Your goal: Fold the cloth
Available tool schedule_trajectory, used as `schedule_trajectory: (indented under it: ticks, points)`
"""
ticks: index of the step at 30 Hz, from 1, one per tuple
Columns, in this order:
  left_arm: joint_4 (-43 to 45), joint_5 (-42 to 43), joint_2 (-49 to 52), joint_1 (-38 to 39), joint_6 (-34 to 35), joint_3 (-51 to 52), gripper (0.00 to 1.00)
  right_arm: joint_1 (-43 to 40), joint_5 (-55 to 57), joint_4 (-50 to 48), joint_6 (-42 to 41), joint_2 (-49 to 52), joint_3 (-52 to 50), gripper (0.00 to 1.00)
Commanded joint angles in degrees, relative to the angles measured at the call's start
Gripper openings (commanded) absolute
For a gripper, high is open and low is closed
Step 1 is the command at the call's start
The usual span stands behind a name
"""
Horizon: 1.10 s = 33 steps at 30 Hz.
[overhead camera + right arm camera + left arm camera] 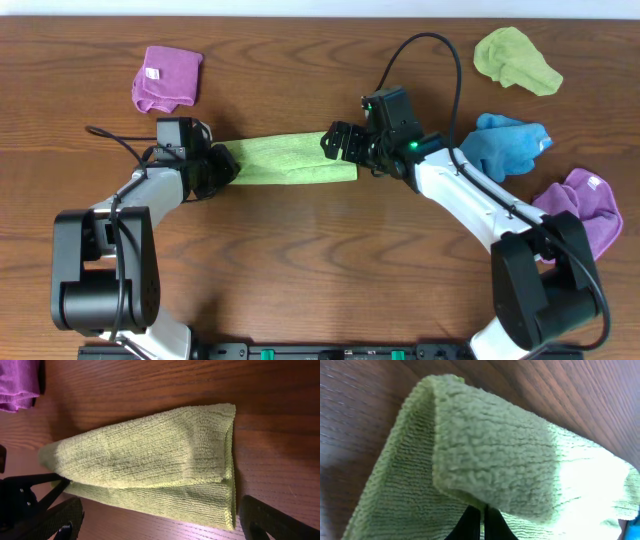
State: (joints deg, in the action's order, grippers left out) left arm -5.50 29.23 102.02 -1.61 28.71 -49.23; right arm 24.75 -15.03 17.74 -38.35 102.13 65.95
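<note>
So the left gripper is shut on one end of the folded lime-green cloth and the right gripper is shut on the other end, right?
Not quite. The left gripper is shut on one end of the lime-green cloth, but the right gripper is open at the other end, gripping nothing. The right wrist view shows its fingers spread wide.

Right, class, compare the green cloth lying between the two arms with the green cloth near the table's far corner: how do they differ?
The middle cloth lies folded into a long, flat strip; the corner cloth sits crumpled in a heap. The middle cloth is pinched at one end by the left claw; the corner cloth is touched by neither arm. Both are green cloths on the wooden table.
</note>
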Motion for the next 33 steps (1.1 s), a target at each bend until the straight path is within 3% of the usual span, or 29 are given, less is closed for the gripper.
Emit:
schedule_trajectory:
  ticks: [1, 18, 33]
  points:
    - [0.11, 1.53, -0.37, 0.02, -0.02, -0.17, 0.06, -0.2, -0.2, -0.11, 0.17, -0.87, 0.79, 0.99]
    - [-8.26, 4.48, -5.46, -3.76, -7.23, -0.48, 0.06, -0.2, -0.2, 0.57, 0.31, -0.87, 0.79, 0.99]
    - [-11.91, -1.16, -8.57, -5.62, -10.75, -0.48, 0.06, -0.17, -0.04, 1.4, 0.74, -0.87, 0.79, 0.99]
